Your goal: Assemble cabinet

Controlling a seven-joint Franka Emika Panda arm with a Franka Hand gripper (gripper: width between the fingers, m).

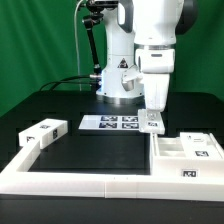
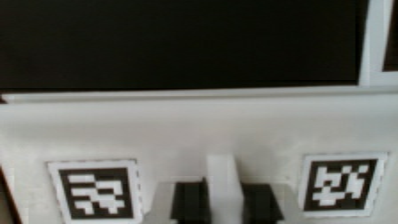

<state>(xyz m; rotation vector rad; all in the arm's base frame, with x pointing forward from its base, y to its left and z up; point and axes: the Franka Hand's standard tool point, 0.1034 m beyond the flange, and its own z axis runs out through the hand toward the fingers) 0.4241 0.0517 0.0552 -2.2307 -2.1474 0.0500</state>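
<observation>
My gripper (image 1: 153,113) hangs behind the left end of the open white cabinet box (image 1: 190,152) at the exterior view's right. It is shut on a white tagged panel (image 1: 152,124). In the wrist view the dark fingers (image 2: 187,202) of the gripper (image 2: 221,200) pinch a thin white upright ridge of that panel (image 2: 196,125). One black-and-white tag (image 2: 93,190) lies on one side of the ridge and another tag (image 2: 342,184) on the other. I cannot tell whether the panel touches the box. A second loose white tagged piece (image 1: 44,132) lies at the exterior view's left.
The marker board (image 1: 108,122) lies flat in front of the arm's base. The long low white border rail (image 1: 70,182) runs along the front of the black table. A green backdrop stands behind.
</observation>
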